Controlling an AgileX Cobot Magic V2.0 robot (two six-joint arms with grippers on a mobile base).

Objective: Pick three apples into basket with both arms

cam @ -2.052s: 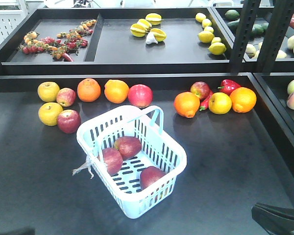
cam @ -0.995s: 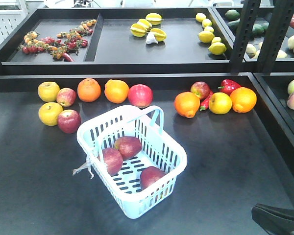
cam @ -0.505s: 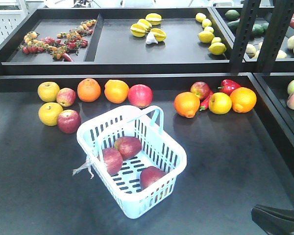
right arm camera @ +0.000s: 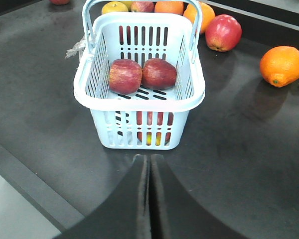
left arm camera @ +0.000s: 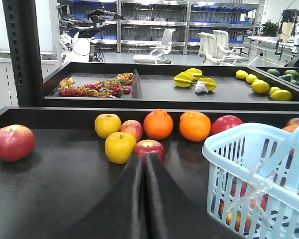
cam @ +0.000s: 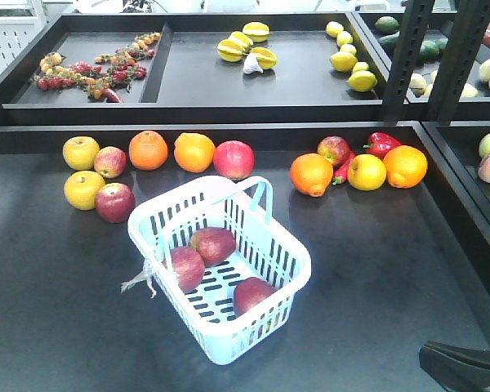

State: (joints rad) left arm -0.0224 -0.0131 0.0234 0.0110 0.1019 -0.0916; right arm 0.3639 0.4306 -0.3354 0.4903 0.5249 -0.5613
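Note:
The pale blue-white basket [cam: 298,255] stands on the dark table, a whitish tag tied at its left corner. Three dark red apples lie inside: one at the back [cam: 213,243], one at the left [cam: 185,267], one at the front [cam: 251,294]. In the right wrist view the basket [right arm camera: 139,103] is just ahead of my right gripper [right arm camera: 149,158], which is shut and empty; two apples [right arm camera: 125,75] [right arm camera: 159,73] show inside. My left gripper [left arm camera: 143,158] is shut and empty, with the basket [left arm camera: 239,142] to its right. A black part of the right arm [cam: 461,367] shows at the bottom right.
Loose fruit lies behind the basket: yellow apples [cam: 81,152], red apples [cam: 114,202] [cam: 233,159], oranges [cam: 149,149] [cam: 311,174], a red pepper [cam: 381,143]. A raised tray [cam: 188,82] holds starfruit and lemons. Black posts [cam: 408,57] stand at the back right.

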